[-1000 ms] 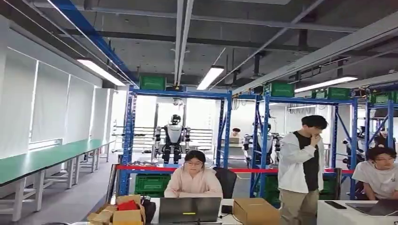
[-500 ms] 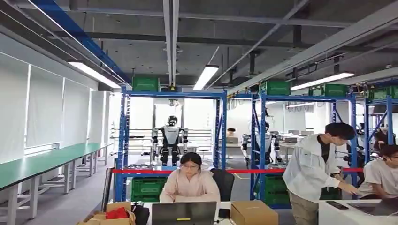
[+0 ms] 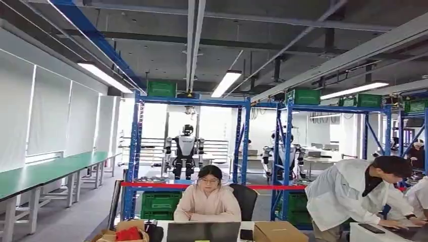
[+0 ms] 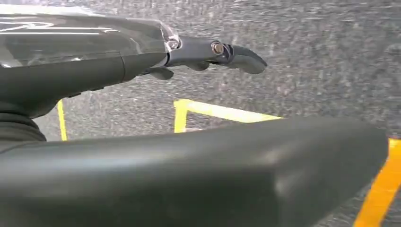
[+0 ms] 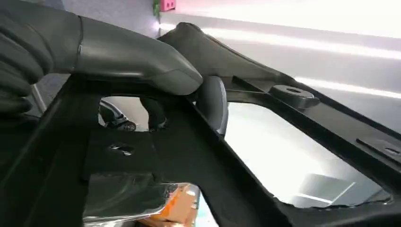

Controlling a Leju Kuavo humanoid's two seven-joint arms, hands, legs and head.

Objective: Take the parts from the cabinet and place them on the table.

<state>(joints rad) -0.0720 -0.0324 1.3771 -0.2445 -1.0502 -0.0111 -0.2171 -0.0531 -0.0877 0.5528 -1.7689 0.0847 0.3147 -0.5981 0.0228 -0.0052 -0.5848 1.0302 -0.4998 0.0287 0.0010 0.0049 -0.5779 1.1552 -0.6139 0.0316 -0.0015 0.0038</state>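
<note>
My right hand (image 5: 137, 61) grips a black plastic frame part (image 5: 331, 123) with a large opening; the thick grey thumb lies over the top bar and a dark finger (image 5: 213, 101) presses from behind. Lower down a shiny silvery piece (image 5: 127, 198) shows through the frame. My left hand (image 4: 208, 49) hangs above the grey floor, its dark fingers stretched out with nothing in them.
Ahead stand blue racks (image 3: 136, 151) with green crates and a red tape (image 3: 151, 185) across. A person sits at a laptop (image 3: 208, 199); another in white leans over a white table (image 3: 353, 196). Green-topped benches (image 3: 45, 174) line the left. Yellow lines (image 4: 208, 111) mark the floor.
The head view has swayed slightly, so the camera moved. The person in white on the right has bent from standing down over the table.
</note>
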